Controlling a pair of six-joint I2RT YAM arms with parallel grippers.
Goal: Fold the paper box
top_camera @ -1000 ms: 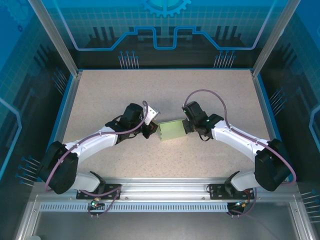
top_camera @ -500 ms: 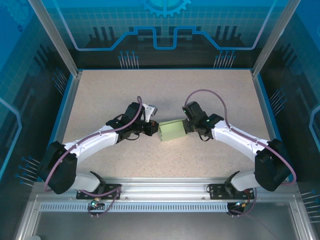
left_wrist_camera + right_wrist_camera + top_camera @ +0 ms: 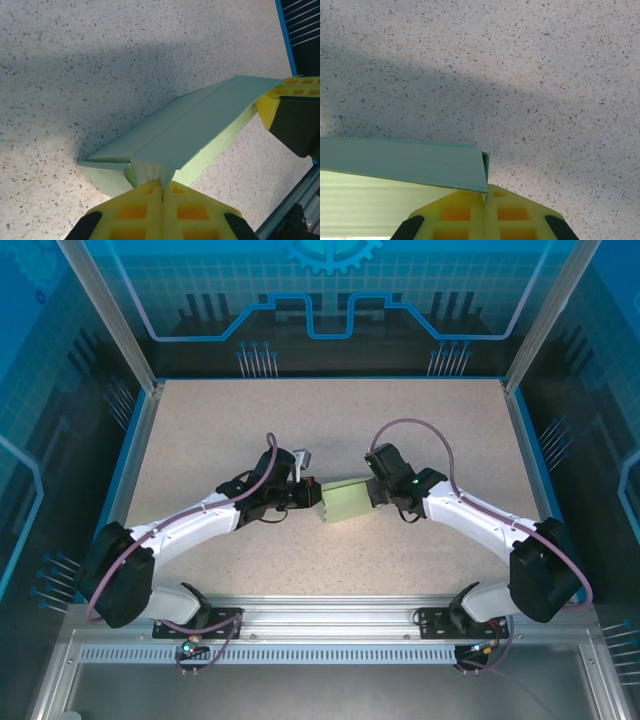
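The box [image 3: 345,502] lies mid-way across the surface [image 3: 200,430], held between both arms. It looks like light, thin card, easily crushed. The left tool [image 3: 162,186] is pinched closed on an end flap and the right tool [image 3: 484,197] on the opposite edge. It is best held gently, on the flaps, close to the creases.

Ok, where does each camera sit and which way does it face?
Top external: above and behind the bases, looking down at the speckled table; both arms show, left gripper and right gripper at the ends of the pale mint-green paperboard box.
Left wrist: looks along its shut yellow fingers at the box's end.
Right wrist: along its own yellow fingers, at the opposite end.
All share the box.
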